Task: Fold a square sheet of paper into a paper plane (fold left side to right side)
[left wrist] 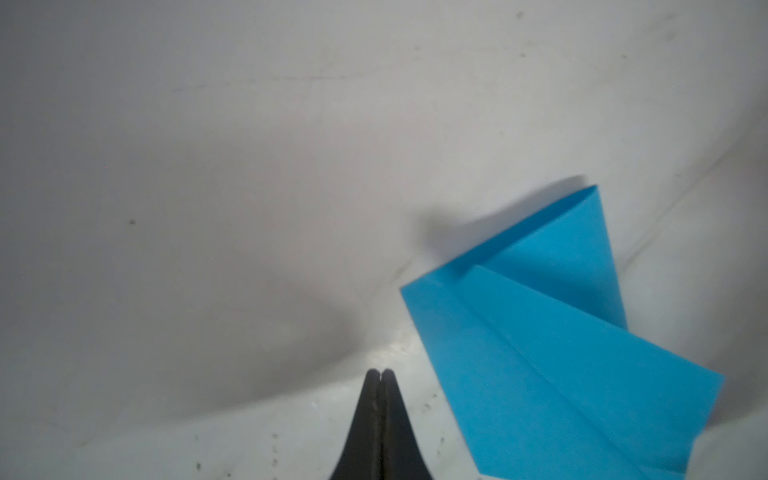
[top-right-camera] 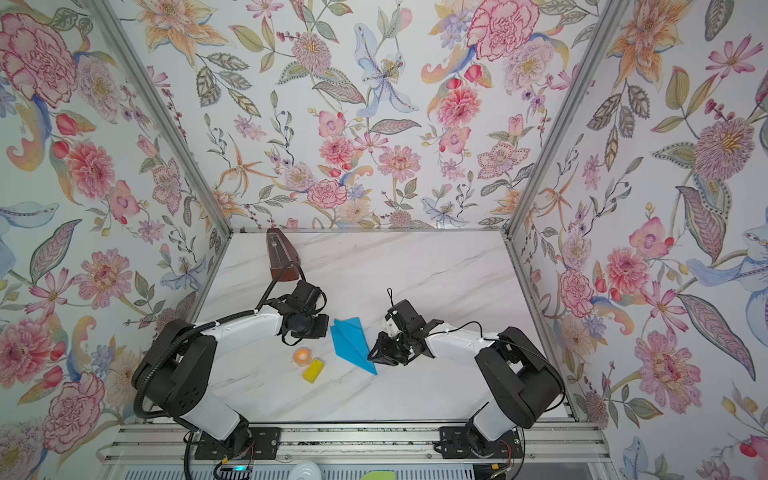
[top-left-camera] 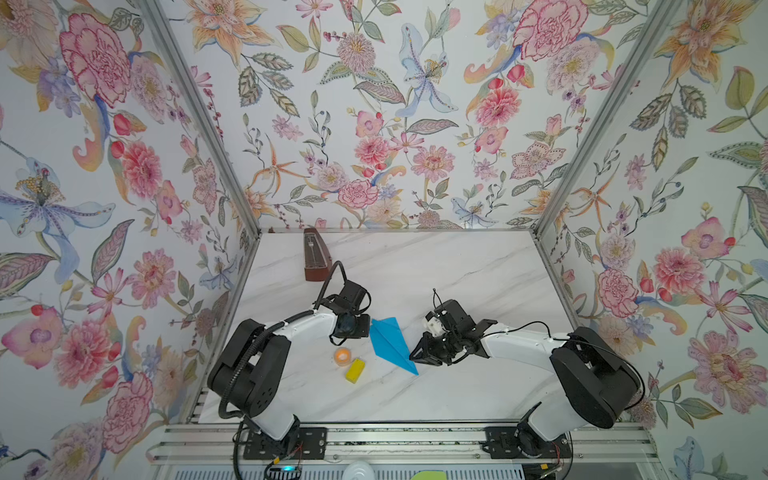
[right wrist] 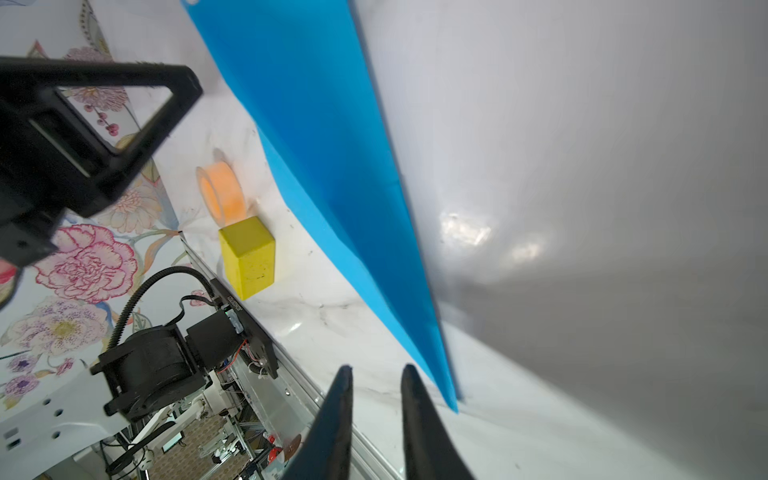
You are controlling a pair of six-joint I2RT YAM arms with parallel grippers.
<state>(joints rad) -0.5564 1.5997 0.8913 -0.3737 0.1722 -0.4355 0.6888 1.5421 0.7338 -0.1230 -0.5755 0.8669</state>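
Top view, contents:
- Table: white marble-look, lower centre of frame.
- Paper plane: blue creased dart, flat on table, mid-frame; tip points lower right.
- Left gripper: just left of plane's wide end; tips not visible.
- Right gripper: just right of plane, nr tip.
- Orange round obj & yellow block: side by side, lower left of plane.
- Metronome: brown, table's upper-left corner.
- Floral walls: 3 sides.
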